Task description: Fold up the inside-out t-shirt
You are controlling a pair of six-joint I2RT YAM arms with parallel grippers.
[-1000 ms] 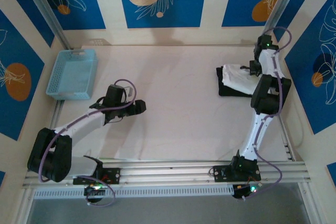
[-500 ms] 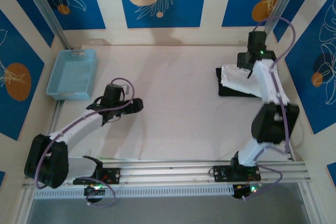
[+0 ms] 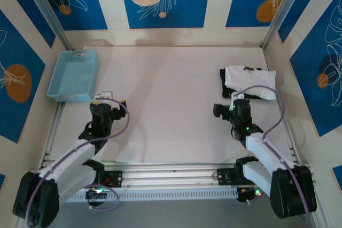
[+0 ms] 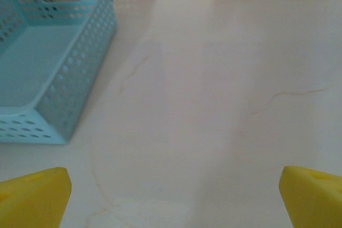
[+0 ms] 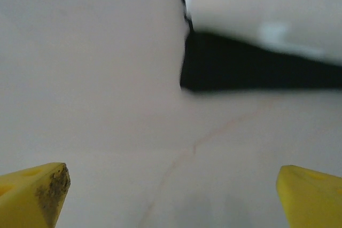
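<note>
While the left gripper [image 4: 171,201] is viewed through its wrist camera, its 2 yellow fingertips [image 4: 33,196] are found at opposite lower corners of the frame. The jaws are thus spread wide and nothing is held between them. Pale table [image 4: 214,105] is seen between and beyond the tips. A perforated blue basket [image 4: 80,73] is stood ahead and to the left, apart from the fingers. In the overhead view the left gripper [image 3: 108,101] is placed over the near left part of the table [image 3: 171,78], with the blue basket [image 3: 95,73] beyond it by the left edge.

The right gripper [image 5: 171,196] is likewise shown spread wide, with 1 yellow fingertip [image 5: 35,190] at each lower corner and table surface between them; nothing is gripped. Ahead of it a corner of the black folded garment [image 5: 256,73] is seen, blurred, with the inside-out t-shirt [image 5: 267,9] laid on top. From overhead the right gripper [image 3: 235,104] is located on the near right, close to the near edge of this pile yet apart from it. The inside-out t-shirt [image 3: 251,76] is presented as a white folded bundle at the far right of the table. It is rested on the black folded garment [image 3: 235,94], whose edges are exposed along the left and near sides.
</note>
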